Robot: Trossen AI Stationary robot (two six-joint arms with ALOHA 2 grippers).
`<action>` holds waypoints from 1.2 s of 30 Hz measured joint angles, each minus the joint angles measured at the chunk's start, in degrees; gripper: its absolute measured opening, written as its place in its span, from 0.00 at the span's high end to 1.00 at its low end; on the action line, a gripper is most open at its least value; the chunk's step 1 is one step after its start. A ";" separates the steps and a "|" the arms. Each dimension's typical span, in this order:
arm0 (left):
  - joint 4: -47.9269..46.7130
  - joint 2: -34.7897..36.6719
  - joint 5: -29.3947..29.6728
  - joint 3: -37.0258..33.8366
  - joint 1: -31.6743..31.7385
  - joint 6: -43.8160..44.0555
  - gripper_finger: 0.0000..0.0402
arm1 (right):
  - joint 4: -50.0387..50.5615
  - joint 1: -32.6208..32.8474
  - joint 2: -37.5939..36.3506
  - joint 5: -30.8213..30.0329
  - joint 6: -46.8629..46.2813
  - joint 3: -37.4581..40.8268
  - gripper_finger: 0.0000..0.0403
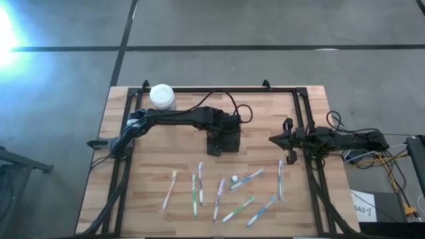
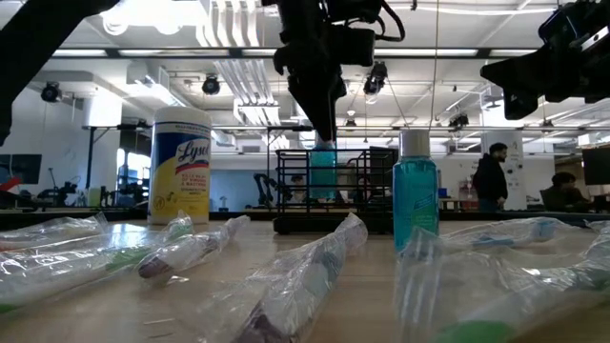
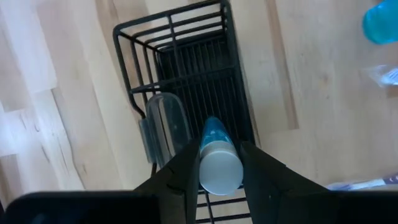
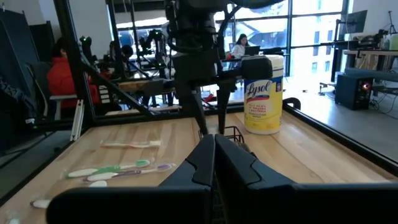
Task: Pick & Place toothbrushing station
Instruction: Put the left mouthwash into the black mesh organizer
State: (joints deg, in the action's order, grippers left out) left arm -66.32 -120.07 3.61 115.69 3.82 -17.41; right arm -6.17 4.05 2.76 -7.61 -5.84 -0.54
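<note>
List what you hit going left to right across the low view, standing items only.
Lysol wipes canister → black wire toothbrushing station with the left gripper above it holding a small blue bottle → blue white-capped bottle → right gripper, high at the right edge.

The jar (image 2: 181, 164) carries a yellow label reading "Lysol" in blue script (legible in the low view, and again in the right wrist view (image 4: 263, 102)). Little other text is readable.

From my feed, the wooden table (image 1: 312, 206) holds wrapped toothbrushes (image 1: 222, 194) near the black holder (image 1: 223, 143), wipes jar (image 1: 163, 97) behind.
</note>
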 joint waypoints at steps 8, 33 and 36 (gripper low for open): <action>4.01 0.00 -0.13 -4.20 0.48 0.11 0.76 | 0.00 0.00 0.01 0.01 -0.08 0.00 0.98; 5.59 0.21 -1.28 -7.00 0.67 0.52 0.51 | -0.02 0.07 0.00 0.01 -0.16 0.00 0.98; 5.49 0.63 -1.26 -7.00 0.69 0.52 0.49 | -0.02 0.04 0.00 0.01 -0.08 0.00 0.98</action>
State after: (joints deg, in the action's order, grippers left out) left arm -60.83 -119.44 2.35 108.68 4.51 -16.88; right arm -6.20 4.10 2.76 -7.60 -5.91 -0.54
